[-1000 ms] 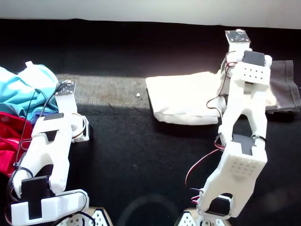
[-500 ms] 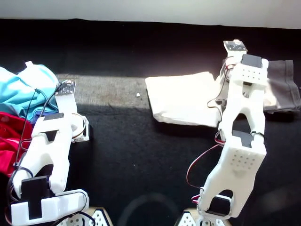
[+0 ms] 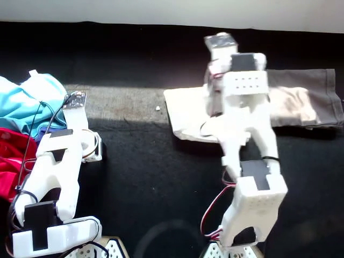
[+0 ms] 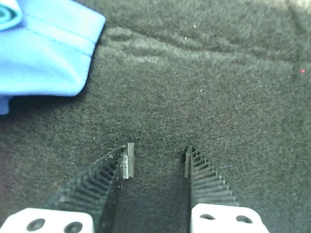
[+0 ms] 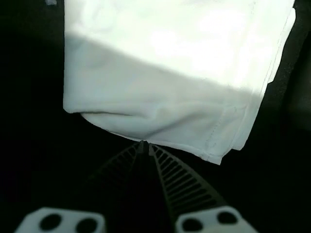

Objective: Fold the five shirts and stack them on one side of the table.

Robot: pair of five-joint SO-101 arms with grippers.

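Where sunlight bands the black table (image 3: 134, 161) under a pale wall (image 3: 161, 11), my left gripper (image 4: 158, 162) hangs with fingers apart above bare felt, near the blue shirt (image 4: 43, 53). My right gripper (image 5: 145, 146), fingers together, sits at the edge of the folded white shirt (image 5: 165, 82). My right arm (image 3: 244, 107) crosses that shirt, hiding its right part. A grey shirt (image 3: 317, 91) lies beside it, and a red shirt (image 3: 11, 161) lies far left.
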